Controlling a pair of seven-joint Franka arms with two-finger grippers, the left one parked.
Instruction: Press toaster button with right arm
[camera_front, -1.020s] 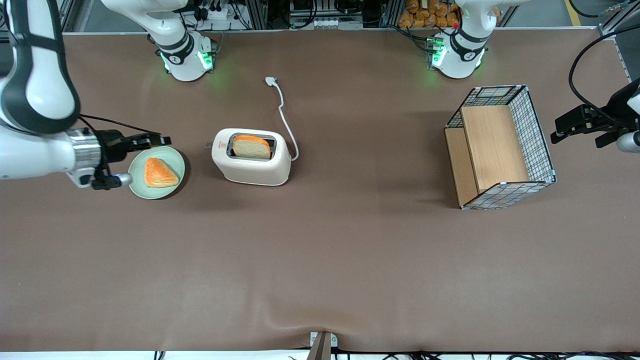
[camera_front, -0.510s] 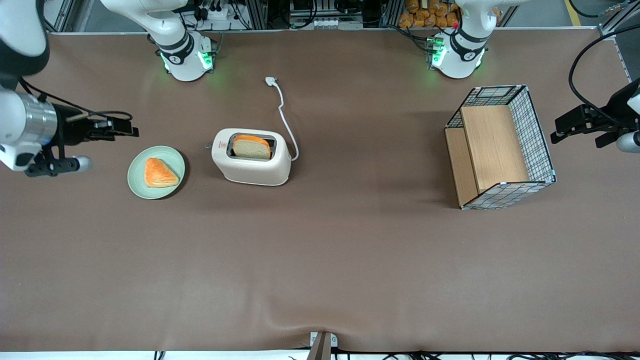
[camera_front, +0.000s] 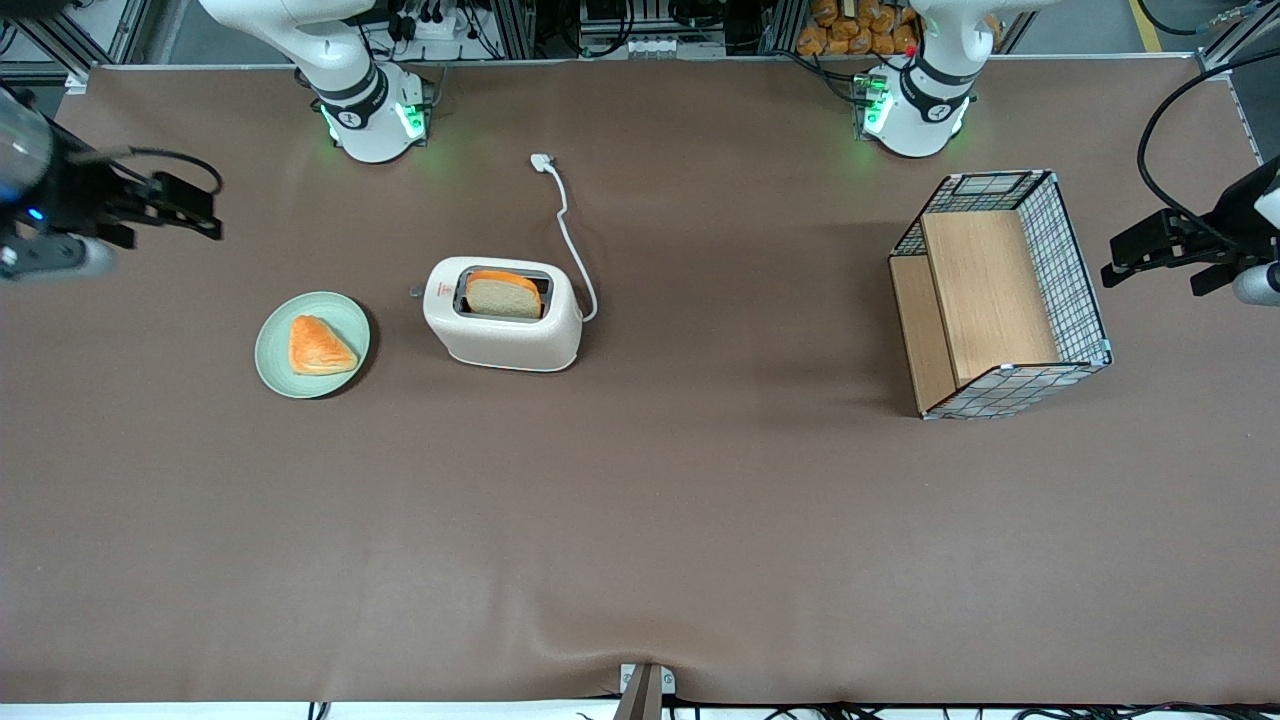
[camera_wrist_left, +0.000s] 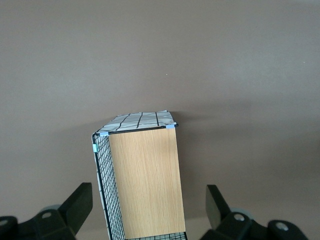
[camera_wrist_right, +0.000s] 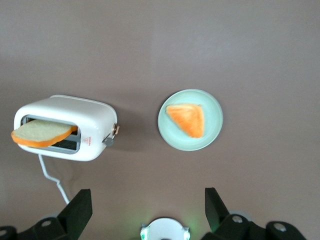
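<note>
The cream-white toaster stands on the brown table with a slice of bread in its top slot; it also shows in the right wrist view. The toaster button is a small dark tab on the narrow end face with the red logo, seen too in the right wrist view. My right gripper is open and empty, high above the table at the working arm's end, well away from the toaster. Its fingers stand wide apart.
A pale green plate with an orange pastry lies beside the toaster's button end. The white cord runs from the toaster toward the arm bases. A wire basket with wooden panels stands toward the parked arm's end.
My right gripper has drawn back from over the plate, moving away from the toaster toward the table's end and rising. The toaster, bread and plate have not moved.
</note>
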